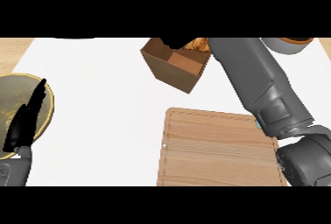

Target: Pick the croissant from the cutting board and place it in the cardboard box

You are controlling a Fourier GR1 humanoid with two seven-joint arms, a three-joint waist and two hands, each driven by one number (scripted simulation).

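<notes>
The right hand [173, 42] is over the cardboard box [176, 65] at the far side of the desk [103, 109]. Only a small black bit of it shows, so I cannot tell if it is holding on or letting go. The brown croissant [197, 44] is right beside it, inside the top of the box. The cutting board [220, 151] lies nearer, apart from the box. The left hand [26, 118] rests with straight fingers at the left edge, over a gold plate [16, 98].

No readable text, labels or numbers anywhere.
</notes>
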